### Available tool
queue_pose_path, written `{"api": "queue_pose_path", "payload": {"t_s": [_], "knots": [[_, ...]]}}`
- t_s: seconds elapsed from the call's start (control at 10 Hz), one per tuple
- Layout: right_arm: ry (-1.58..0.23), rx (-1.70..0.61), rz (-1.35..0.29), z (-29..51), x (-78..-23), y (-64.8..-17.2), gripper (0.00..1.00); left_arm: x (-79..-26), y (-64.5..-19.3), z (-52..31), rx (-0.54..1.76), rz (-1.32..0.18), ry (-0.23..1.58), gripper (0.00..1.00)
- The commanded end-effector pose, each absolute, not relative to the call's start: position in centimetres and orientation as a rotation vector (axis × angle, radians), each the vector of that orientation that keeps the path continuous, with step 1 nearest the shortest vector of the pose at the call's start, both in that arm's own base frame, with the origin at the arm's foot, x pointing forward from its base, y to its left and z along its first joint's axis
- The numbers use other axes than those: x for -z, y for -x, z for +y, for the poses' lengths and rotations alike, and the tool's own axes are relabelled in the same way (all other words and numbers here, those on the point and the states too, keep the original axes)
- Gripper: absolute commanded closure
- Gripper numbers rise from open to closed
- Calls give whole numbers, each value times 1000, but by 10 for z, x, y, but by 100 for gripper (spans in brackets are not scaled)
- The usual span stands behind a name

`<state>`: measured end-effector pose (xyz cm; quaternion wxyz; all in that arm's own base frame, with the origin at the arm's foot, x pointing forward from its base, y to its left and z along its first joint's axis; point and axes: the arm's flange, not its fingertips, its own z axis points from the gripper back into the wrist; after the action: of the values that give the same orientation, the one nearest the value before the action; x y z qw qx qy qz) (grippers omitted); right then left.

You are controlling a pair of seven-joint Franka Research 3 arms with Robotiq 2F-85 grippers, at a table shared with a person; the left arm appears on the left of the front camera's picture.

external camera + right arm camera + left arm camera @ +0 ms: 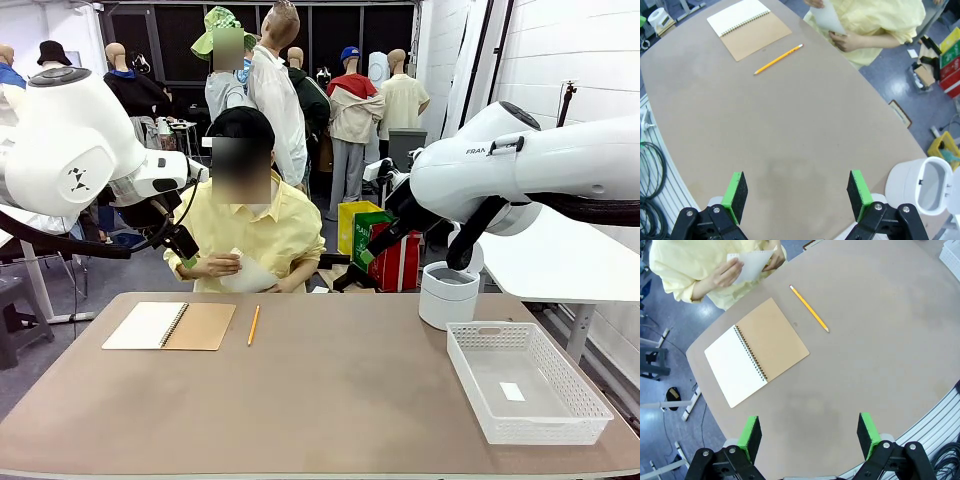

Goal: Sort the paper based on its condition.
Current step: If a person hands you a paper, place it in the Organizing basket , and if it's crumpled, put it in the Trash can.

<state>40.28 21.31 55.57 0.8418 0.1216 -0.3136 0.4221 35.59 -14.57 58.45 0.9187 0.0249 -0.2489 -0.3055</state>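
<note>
Across the table a person in a yellow shirt holds a white sheet of paper [246, 273] in both hands, just past the far edge. The same paper [751, 264] shows at the top of the left wrist view and the paper [828, 17] at the top of the right wrist view. My left gripper [809, 436] hangs open high over the near table, with nothing between its green pads. My right gripper [797, 195] is also open and empty, well above the bare tabletop. In the front view both arms are raised, left gripper [182, 250] and right gripper [372, 250] on either side of the person.
An open spiral notebook [170, 325] with a brown cover lies at the far left, a yellow pencil [253, 325] beside it. A white round bin [448, 293] stands at the far right. A white mesh basket [500, 425] at the near right holds a tiny white tag [512, 391].
</note>
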Motion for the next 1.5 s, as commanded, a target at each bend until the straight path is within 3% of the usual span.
{"api": "queue_pose_path", "payload": {"t_s": [0.0, 1.4], "knots": [[-261, -894, -653, 214, -557, -405, 0, -585, -356, -145, 626, -516, -49, 0], [-261, -894, -653, 214, -557, -405, 0, -585, -356, -145, 626, -516, -49, 0]]}}
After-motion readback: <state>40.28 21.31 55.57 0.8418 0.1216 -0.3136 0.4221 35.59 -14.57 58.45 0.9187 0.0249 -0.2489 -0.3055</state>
